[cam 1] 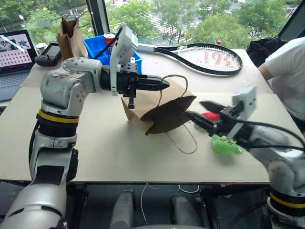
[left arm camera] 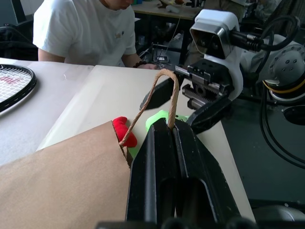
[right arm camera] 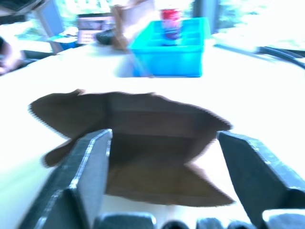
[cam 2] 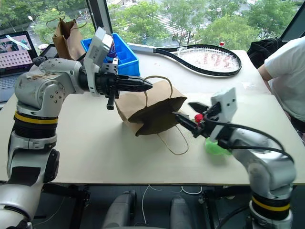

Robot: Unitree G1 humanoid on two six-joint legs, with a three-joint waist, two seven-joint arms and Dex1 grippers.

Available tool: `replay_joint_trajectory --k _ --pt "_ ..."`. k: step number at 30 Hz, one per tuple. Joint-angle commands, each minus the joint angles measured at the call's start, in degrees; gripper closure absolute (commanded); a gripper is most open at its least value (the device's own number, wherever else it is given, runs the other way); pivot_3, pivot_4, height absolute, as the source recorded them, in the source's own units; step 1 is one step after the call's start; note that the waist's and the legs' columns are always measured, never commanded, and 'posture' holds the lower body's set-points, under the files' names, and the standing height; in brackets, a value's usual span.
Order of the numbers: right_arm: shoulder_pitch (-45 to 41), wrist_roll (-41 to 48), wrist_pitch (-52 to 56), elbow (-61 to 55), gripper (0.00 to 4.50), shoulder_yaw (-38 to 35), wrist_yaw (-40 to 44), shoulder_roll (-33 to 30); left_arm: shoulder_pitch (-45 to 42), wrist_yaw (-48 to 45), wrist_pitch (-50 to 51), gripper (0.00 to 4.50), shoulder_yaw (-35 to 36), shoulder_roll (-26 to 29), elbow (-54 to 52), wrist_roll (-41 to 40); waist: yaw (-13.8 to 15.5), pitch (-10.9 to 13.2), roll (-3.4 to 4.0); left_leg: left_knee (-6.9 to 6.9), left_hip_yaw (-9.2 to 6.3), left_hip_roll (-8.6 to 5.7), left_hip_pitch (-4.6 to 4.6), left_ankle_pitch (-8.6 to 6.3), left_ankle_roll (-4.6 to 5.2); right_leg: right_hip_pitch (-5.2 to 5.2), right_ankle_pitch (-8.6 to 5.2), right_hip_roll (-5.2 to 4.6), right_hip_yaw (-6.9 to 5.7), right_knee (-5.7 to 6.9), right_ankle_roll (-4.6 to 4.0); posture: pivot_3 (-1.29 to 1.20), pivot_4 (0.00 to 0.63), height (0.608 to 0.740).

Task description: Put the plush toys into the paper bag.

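Left pincer is clamping the bag by its handle, centre frame; your right pincer is gaping wide, empty. Two toys, chili and green, are lying centre-right by the mouth. You're handling soft, light plush: pinch mid-body.

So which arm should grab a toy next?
Probably the right: its gripper is open beside the red toy and green toy, while the left gripper holds the paper bag's handle.
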Motion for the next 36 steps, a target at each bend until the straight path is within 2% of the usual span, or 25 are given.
replay_joint_trajectory --k 1,3,8,12,15,19,21,22,25,29,36 --pt "4.2 -2.6 4.0 2.0 0.02 -3.5 -3.7 -3.0 -0.2 1.2 0.5 4.5 1.8 -0.2 -2.2 -1.9 0.1 0.0 -0.01 0.0 0.0 0.0 0.0 0.0 0.0 0.0 0.0 0.0 0.0 -0.01 0.0 0.0 0.15 0.74" --pt "7.6 -5.6 2.2 3.5 0.02 -0.3 -3.9 -3.2 -0.4 1.6 0.4 4.5 1.8 -0.4 -2.0 -2.0 0.2 0.0 0.0 0.01 0.01 -0.01 0.0 0.0 0.0 0.0 0.0 0.0 0.01 -0.02 -0.03 0.0 0.15 0.74" --pt "13.9 -12.6 -0.5 7.7 0.02 6.4 -9.0 2.9 -1.4 2.5 -0.5 4.5 1.9 -0.9 -0.6 -1.6 -0.1 0.0 0.01 0.01 0.01 -0.02 0.01 0.02 0.03 -0.03 -0.03 0.0 0.04 0.0 0.01 0.0 0.15 0.74" --pt "17.5 -18.4 -3.3 9.2 1.08 9.5 -9.2 1.3 -1.4 2.6 -0.8 4.5 1.8 -0.6 -0.6 -1.3 -0.2 0.0 0.05 0.05 0.02 -0.04 0.0 0.02 0.03 0.0 -0.07 0.0 0.06 -0.01 0.08 0.0 0.15 0.74" --pt "18.4 -20.0 -5.6 8.5 2.22 9.2 -7.3 -0.1 -1.5 2.5 -1.0 4.5 1.7 -0.5 -0.4 -1.2 0.0 0.0 0.05 0.06 0.02 -0.04 0.01 0.01 0.01 0.03 -0.17 0.0 0.05 -0.03 0.25 0.0 0.15 0.74" --pt "18.3 -17.8 -10.0 4.4 3.57 6.5 2.9 -7.2 -1.8 2.8 -1.0 4.5 1.9 -1.0 0.2 -1.4 0.2 0.0 0.06 0.07 0.02 -0.05 -0.01 0.0 -0.01 0.06 -0.18 0.0 0.06 -0.09 0.26 0.0 0.15 0.74" --pt "18.3 -20.0 -14.9 2.5 4.15 8.0 9.6 -13.6 -1.5 4.0 -0.4 4.5 2.4 -1.7 0.4 -1.8 0.2 0.0 0.1 0.07 0.02 -0.05 -0.01 0.0 0.0 0.04 -0.18 0.0 0.07 -0.08 0.27 0.0 0.15 0.74" --pt "17.0 -19.3 -15.8 1.3 4.4 8.3 11.3 -14.6 -0.9 4.3 -0.3 4.5 2.3 -1.8 0.0 -1.8 0.2 0.0 0.1 0.06 0.02 -0.05 -0.01 0.0 0.0 0.03 -0.18 -0.01 0.07 -0.08 0.27 0.0 0.15 0.74" --pt "10.7 -18.7 -17.7 -1.1 4.49 10.7 14.0 -17.2 0.1 5.0 0.0 4.5 1.9 -2.1 -0.9 -1.9 -0.3 0.0 0.08 0.06 0.02 -0.02 0.03 -0.01 -0.01 0.02 -0.21 0.0 0.05 -0.09 0.33 0.0 0.15 0.74" --pt "2.1 -21.3 -16.7 -1.2 4.49 16.1 13.8 -17.9 0.2 5.5 0.3 4.5 1.9 -2.4 -1.3 -2.0 -0.5 0.1 0.08 0.05 0.02 -0.03 0.01 0.0 -0.01 0.03 -0.22 0.0 0.04 -0.09 0.35 0.0 0.15 0.74" --pt "-14.1 -27.7 -16.0 -1.3 4.49 34.6 14.7 -12.2 1.1 7.5 1.4 4.5 2.2 -3.8 -3.4 -3.4 -0.5 0.1 0.08 0.05 0.02 -0.03 -0.02 0.0 -0.01 -0.02 -0.19 0.0 0.05 -0.09 0.29 0.0 0.15 0.74"
